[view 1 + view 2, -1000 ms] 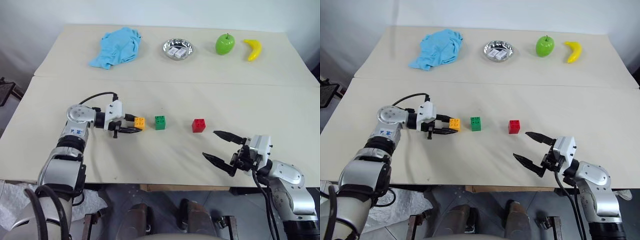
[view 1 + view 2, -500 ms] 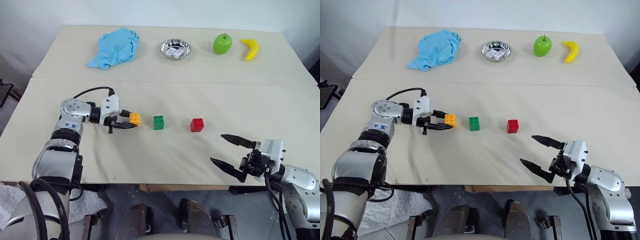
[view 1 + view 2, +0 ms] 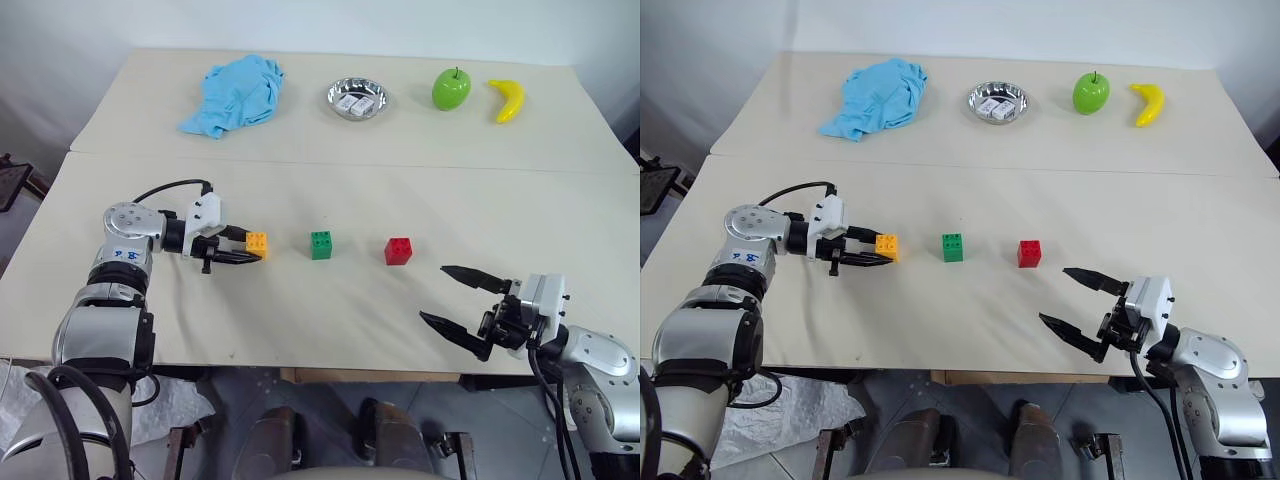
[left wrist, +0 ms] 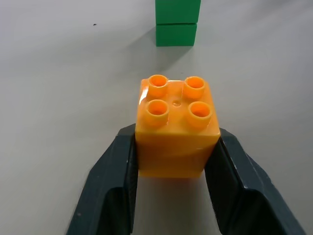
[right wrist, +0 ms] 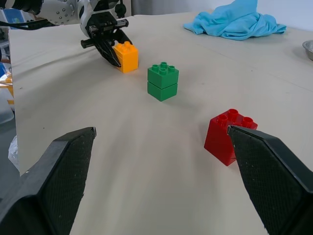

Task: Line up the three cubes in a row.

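No words, brands or numbers can be read on anything here. A small blue mark sits on the left arm's grey wrist housing (image 3: 126, 254), too small to make out. The white packets (image 3: 354, 102) in the silver dish show no legible print.

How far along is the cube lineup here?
Nearly done. The orange cube, green cube and red cube already sit in a rough row on the table, evenly spaced. In hand: the left end effector has its fingers on either side of the orange cube, which rests on the table. The right end effector is open, apart from the red cube. Left: release and withdraw.
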You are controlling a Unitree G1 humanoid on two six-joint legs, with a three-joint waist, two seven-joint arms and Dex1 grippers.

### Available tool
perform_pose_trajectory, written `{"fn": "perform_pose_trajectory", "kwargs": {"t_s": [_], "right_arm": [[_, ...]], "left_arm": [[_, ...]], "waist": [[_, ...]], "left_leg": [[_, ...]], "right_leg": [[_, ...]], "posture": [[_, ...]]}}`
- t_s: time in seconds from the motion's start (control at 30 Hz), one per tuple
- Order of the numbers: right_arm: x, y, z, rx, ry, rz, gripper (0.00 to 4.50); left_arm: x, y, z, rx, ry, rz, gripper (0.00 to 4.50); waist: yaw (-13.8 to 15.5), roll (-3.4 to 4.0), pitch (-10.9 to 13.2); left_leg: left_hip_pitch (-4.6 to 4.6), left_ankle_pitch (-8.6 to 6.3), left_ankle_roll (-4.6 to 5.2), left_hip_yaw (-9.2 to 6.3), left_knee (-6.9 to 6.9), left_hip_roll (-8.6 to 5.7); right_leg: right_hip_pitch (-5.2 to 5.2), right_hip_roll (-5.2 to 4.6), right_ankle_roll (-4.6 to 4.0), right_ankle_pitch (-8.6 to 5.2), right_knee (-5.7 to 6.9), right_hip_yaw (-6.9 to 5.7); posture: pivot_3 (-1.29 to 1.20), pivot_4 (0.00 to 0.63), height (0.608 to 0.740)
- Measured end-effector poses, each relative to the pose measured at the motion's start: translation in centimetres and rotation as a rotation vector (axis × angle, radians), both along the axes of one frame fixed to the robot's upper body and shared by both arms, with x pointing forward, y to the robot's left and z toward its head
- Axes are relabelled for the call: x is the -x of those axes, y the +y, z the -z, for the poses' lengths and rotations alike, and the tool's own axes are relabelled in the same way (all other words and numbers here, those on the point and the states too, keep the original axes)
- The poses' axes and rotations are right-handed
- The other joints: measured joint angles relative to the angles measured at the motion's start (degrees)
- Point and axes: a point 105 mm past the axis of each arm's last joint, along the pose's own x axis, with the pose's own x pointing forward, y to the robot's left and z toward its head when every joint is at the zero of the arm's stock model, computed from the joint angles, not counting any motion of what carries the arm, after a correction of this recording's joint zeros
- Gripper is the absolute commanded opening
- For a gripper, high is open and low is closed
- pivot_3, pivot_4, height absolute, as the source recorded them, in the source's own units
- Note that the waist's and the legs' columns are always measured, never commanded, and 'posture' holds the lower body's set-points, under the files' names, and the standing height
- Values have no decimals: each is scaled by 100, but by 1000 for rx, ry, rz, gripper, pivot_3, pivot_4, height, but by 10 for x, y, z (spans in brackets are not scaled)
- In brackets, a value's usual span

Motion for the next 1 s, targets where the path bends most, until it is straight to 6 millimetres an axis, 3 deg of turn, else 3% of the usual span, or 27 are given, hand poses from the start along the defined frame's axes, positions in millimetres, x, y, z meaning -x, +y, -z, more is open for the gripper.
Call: {"fn": "perform_pose_trajectory", "kwargs": {"t_s": [0.17,0.2,0.47,0.67,0.8,0.93,1.0], "right_arm": [[0,0,1,4,13,-2,4500],[0,0,1,4,17,-2,4500],[-1,2,-1,6,19,-26,4500],[-4,5,-12,21,-18,-94,4500],[-13,-9,-19,28,-25,-108,4500],[-19,-18,-23,40,-19,-134,4500],[-22,-21,-25,46,-21,-152,4500]], "left_arm": [[-1,1,3,7,-11,-25,4367],[-1,2,3,8,-11,-25,4470],[6,19,7,27,5,-59,4470],[24,59,-6,110,-28,-129,4470],[53,88,-14,199,-56,-205,4470],[85,94,-12,278,-23,-260,4470],[92,93,-16,315,-25,-292,4470]], "waist": [[1,0,0],[1,0,0],[-7,0,0],[-53,0,0],[-150,1,0],[-139,5,3],[-87,5,3]], "left_leg": [[0,0,0,0,0,0],[0,0,0,0,0,0],[0,0,0,0,0,0],[1,0,-1,-2,-1,4],[3,-2,1,-8,-1,5],[5,-4,1,-16,0,5],[6,-4,0,-24,7,5]], "right_leg": [[0,0,0,0,0,0],[0,0,0,0,0,0],[-1,0,0,0,0,0],[-3,0,0,0,2,3],[-2,-5,-1,0,1,3],[2,-10,-1,0,0,5],[9,-13,-1,0,2,1]], "posture": [[0,150,740],[0,150,740],[0,150,740],[0,150,740],[0,150,740],[0,150,740],[0,150,740]]}}
